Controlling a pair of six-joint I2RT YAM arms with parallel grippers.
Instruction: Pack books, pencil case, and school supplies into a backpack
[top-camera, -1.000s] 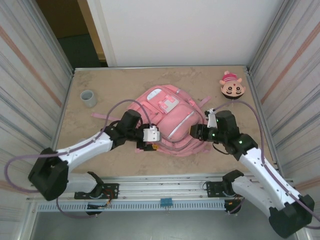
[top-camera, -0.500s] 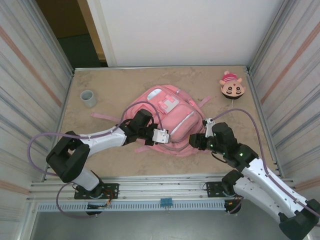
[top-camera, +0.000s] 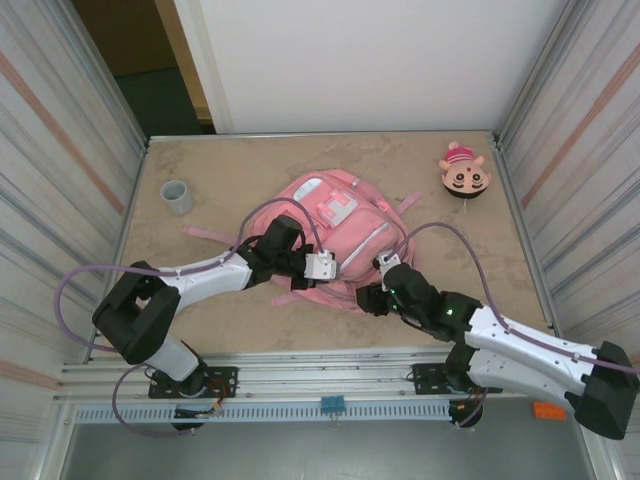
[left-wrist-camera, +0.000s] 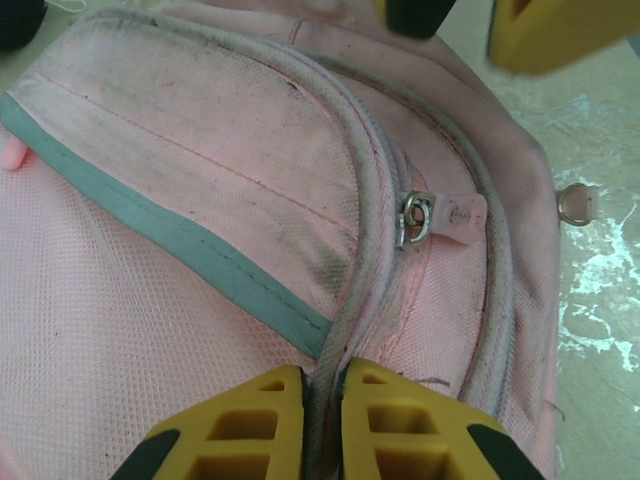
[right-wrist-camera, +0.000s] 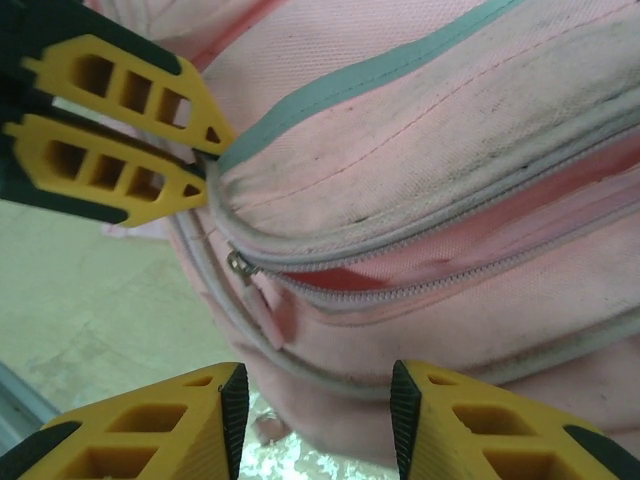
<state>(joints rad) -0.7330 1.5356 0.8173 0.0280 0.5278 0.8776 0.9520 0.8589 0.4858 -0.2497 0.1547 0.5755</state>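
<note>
Open tabletop (top-camera: 250, 165) beyond the backpack (top-camera: 350, 232) (cup (top-camera: 178, 196) far-left, toy (top-camera: 464, 177) far-right)

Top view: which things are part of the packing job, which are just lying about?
Job: large soft pink fabric backpack; left gripper pinching its pocket seam; right gripper open by the zip pull.
Lying about: small grey cup; round cartoon-face toy with pink cap.

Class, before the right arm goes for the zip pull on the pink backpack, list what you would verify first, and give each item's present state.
1. Left gripper pinches the backpack at its pocket seam: ok.
2. Right gripper open: ok.
3. Zip pull between the right jaws: not ok, it lies just ahead of them.
4. Zip open wide enough for packing: not ok, at most a slit.
5. Cup and toy well away from the backpack: ok.
</note>
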